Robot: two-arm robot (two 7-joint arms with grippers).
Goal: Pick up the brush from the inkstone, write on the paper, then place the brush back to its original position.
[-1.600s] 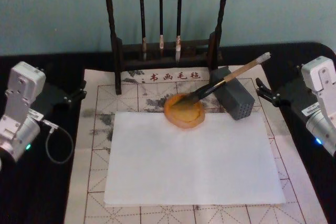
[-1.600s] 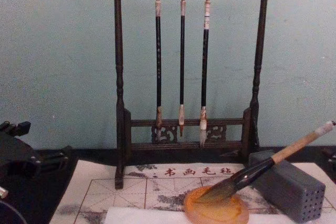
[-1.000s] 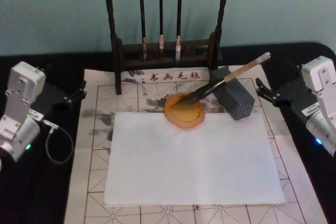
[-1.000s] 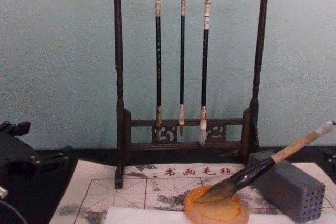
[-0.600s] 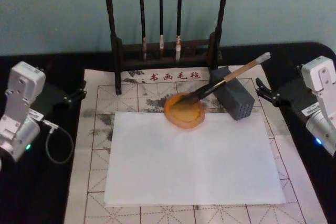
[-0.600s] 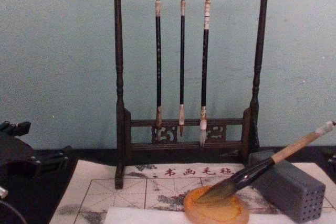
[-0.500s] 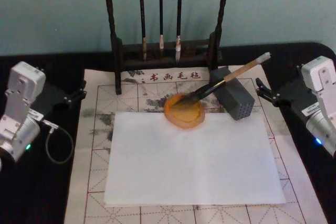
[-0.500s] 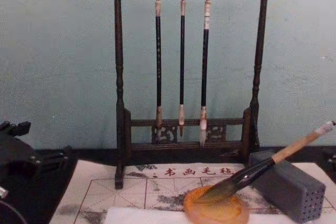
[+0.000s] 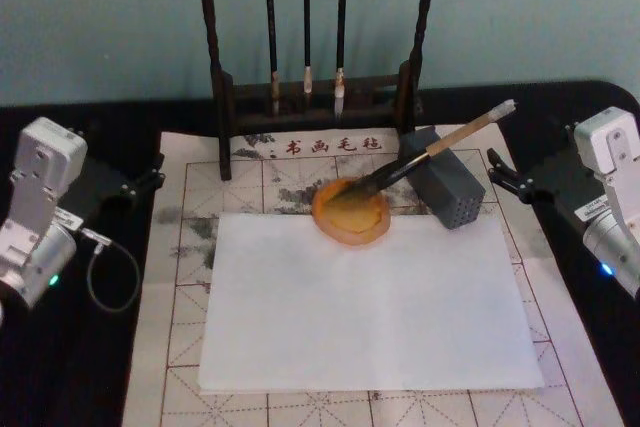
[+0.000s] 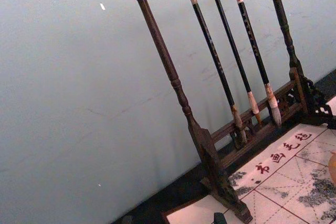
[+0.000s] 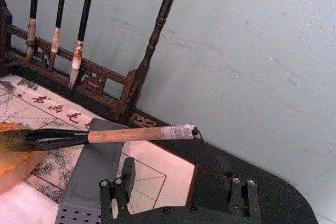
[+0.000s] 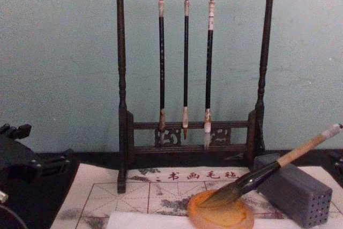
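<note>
The brush [image 9: 430, 150] lies slanted, its dark bristles in the orange inkstone [image 9: 350, 219] and its tan handle propped on a grey block [image 9: 448, 187]. White paper [image 9: 365, 307] lies in front of the inkstone. My left gripper [image 9: 155, 172] is parked open at the mat's left edge. Off to the right of the block my right gripper [image 9: 497, 173] waits open, apart from the brush. The right wrist view shows the brush [image 11: 126, 135] beyond my right gripper [image 11: 178, 182]. From the chest the brush [image 12: 278, 162], inkstone [image 12: 220, 215] and left gripper [image 12: 45, 142] are seen.
A dark wooden rack [image 9: 315, 97] with three thin hanging brushes stands behind the inkstone, close to the wall. A gridded felt mat [image 9: 180, 247] with ink stains underlies the paper. The table around it is black, and a cable loops by the left arm.
</note>
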